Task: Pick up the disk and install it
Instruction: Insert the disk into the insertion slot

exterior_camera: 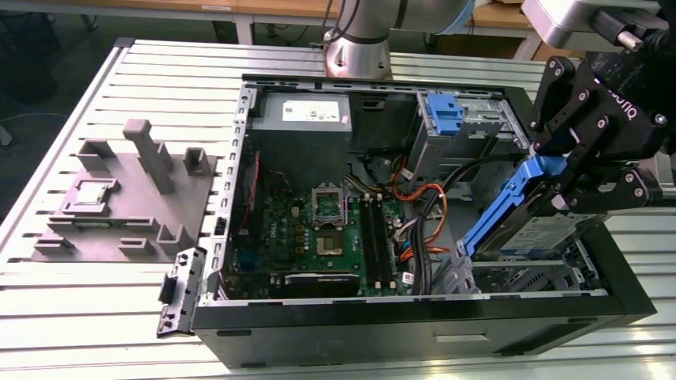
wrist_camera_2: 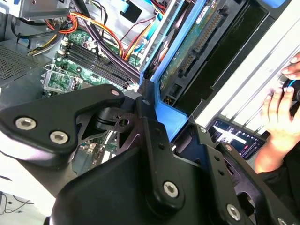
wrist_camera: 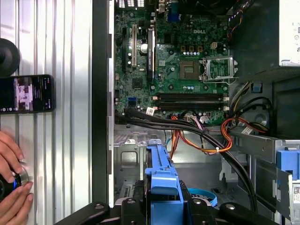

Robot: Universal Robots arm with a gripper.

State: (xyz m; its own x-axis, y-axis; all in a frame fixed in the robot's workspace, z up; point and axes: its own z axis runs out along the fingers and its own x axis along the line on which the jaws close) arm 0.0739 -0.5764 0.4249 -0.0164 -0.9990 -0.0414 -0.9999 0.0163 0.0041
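Observation:
The disk [exterior_camera: 541, 231] is a silver drive with a white-and-blue label in a blue carrier bracket. It hangs tilted over the drive bay at the open computer case's [exterior_camera: 423, 317] corner, at the exterior view's right. My black gripper [exterior_camera: 568, 190] is shut on the carrier's upper end. In the second wrist view the fingers [wrist_camera_2: 154, 140] clamp the blue bracket, and the disk's [wrist_camera_2: 197, 42] circuit-board side faces the camera. In the first wrist view the disk's [wrist_camera: 161, 180] blue edge sticks out from the gripper [wrist_camera: 161, 208] above the case floor.
The motherboard [exterior_camera: 328, 229], bundled cables [exterior_camera: 423, 214] and a grey power supply [exterior_camera: 301, 119] lie inside the case. Another blue carrier [exterior_camera: 449, 115] sits in the rear bay. A grey fixture [exterior_camera: 127, 198] stands beside the case. A person's hand [wrist_camera: 11, 159] and a phone [wrist_camera: 26, 93] are on the slatted table.

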